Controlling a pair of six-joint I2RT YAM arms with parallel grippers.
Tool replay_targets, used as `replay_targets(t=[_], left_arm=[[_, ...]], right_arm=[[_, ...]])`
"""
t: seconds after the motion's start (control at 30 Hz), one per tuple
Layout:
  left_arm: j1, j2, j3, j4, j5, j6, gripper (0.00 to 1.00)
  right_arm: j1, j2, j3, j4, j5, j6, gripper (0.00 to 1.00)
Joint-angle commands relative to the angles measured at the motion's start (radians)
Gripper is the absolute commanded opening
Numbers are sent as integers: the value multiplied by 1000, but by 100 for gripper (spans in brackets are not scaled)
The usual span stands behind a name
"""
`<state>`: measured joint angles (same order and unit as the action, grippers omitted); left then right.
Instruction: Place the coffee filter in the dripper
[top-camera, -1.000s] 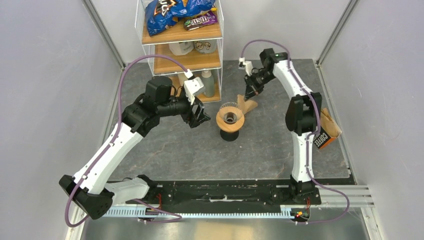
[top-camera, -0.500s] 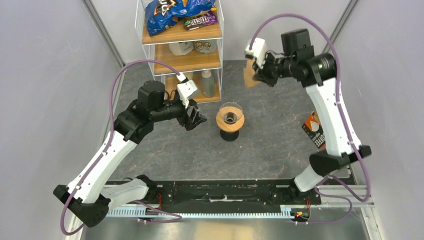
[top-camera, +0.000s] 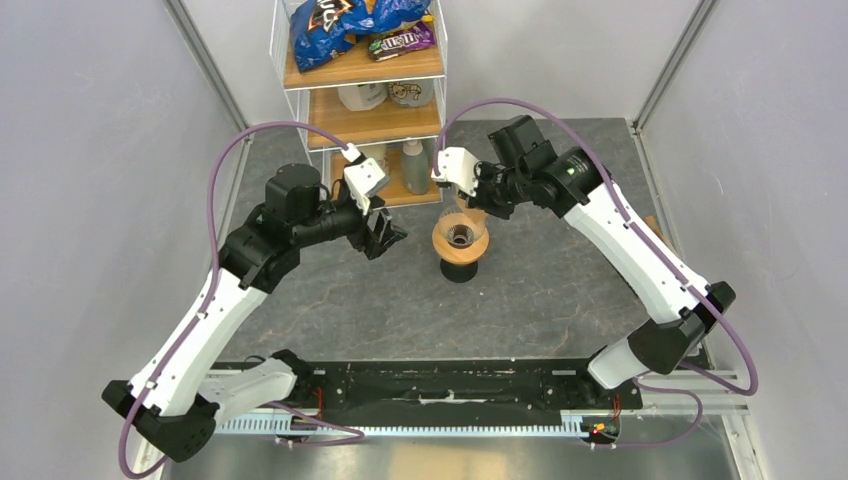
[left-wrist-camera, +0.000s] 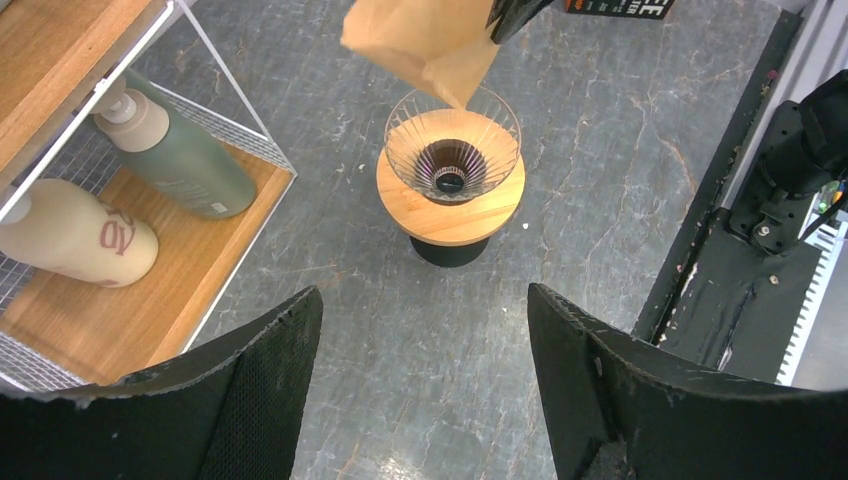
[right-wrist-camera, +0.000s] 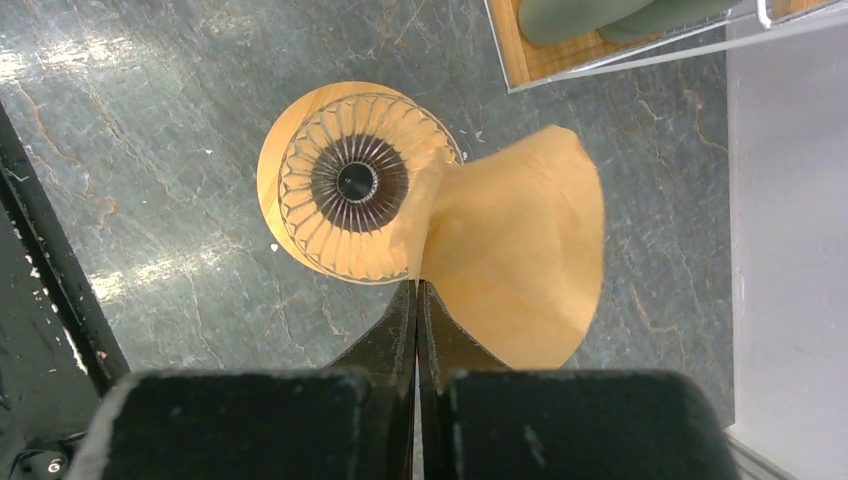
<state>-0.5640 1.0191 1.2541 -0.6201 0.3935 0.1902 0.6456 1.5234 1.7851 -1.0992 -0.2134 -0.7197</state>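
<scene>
My right gripper (right-wrist-camera: 417, 295) was pinched fully together on the coffee filter (right-wrist-camera: 520, 260), gripping it by one edge. The tan paper hung below the fingers with its narrow end pointing down over the far rim of the dripper (right-wrist-camera: 345, 185). I could not tell whether paper and glass touched. The dripper stood upright on the table (top-camera: 540, 290), its ribbed glass cone seated in the wooden ring above the black base. My left gripper (left-wrist-camera: 422, 300) held nothing. Its jaws stood wide as it hovered near the dripper on the left, looking down at it. Farther out, close to the dripper, the white wire rack (top-camera: 360, 125) carried a green bottle (left-wrist-camera: 175, 150) and a cream bottle (left-wrist-camera: 75, 235) on its lowest wooden shelf.
</scene>
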Motion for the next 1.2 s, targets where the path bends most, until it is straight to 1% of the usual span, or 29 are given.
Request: replay_targets(t=[0.0, 0.1, 0.3, 0.47, 0.7, 1.03, 1.17], left_arm=[[5, -13, -10, 38, -10, -24, 80], [6, -14, -12, 41, -10, -21, 80], [5, -14, -9, 41, -5, -26, 80], [4, -13, -4, 40, -4, -23, 80], [5, -11, -7, 42, -6, -18, 80], [5, -11, -5, 42, -2, -15, 79], [5, -9, -6, 39, -4, -15, 79]], right_arm=[[24, -13, 0, 80, 54, -4, 0], [42, -8, -7, 82, 55, 3, 0], [79, -7, -67, 145, 74, 22, 0], [102, -20, -154, 200, 75, 45, 0], [113, -24, -223, 207, 70, 65, 0], [112, -19, -236, 176, 37, 109, 0], [113, -20, -225, 148, 26, 113, 8]])
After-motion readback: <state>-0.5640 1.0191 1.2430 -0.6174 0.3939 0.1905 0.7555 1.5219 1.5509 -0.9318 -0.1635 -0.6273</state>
